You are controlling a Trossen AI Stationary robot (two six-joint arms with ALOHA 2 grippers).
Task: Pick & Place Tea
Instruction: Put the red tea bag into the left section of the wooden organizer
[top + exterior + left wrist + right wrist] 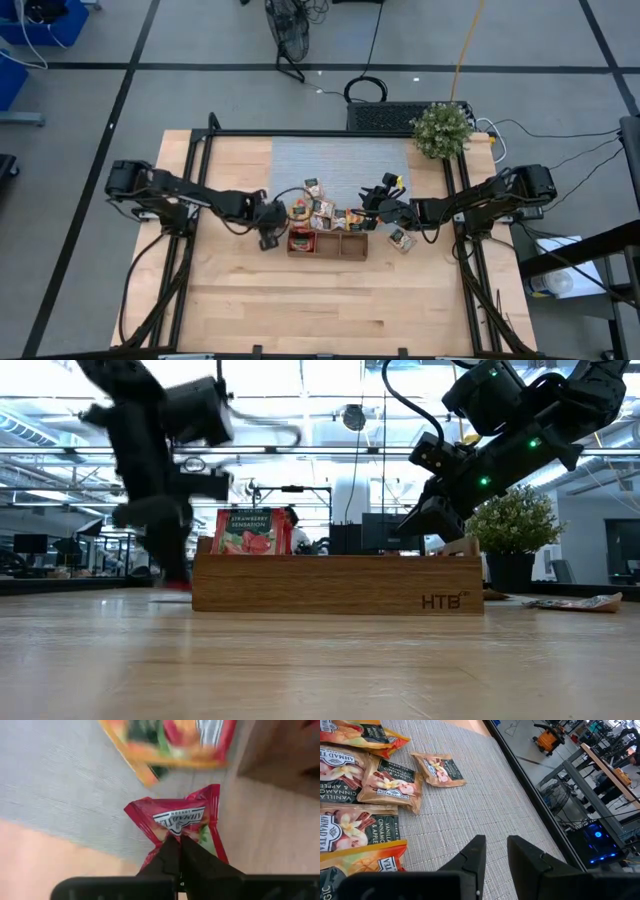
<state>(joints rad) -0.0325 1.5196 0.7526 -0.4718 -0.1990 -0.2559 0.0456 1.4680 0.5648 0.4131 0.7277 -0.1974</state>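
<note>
My left gripper [277,222] stands just off the left end of the long wooden tray [327,244] and is shut on a red tea packet [176,817]. A red packet [245,532] stands upright in the tray's left compartment. Several more packets [322,207] lie flat on the grey mat behind the tray, and one [402,240] lies on the wood to the tray's right. My right gripper [494,851] is open over the mat, right of those packets [385,782], touching nothing. My left gripper pinches the red packet between its two fingertips [170,851], at the edge nearest the fingers [175,836]. The foil is crumpled and puckered around the pinch. The packet reaches away from the fingers over the mat's edge; whether it is lifted clear, I cannot tell.
A potted plant [441,129] stands at the table's far right corner. An orange-red packet [172,740] lies just beyond the held one, with the tray's corner [280,750] beside it. Bare wood [320,300] stretches from the tray to the near edge.
</note>
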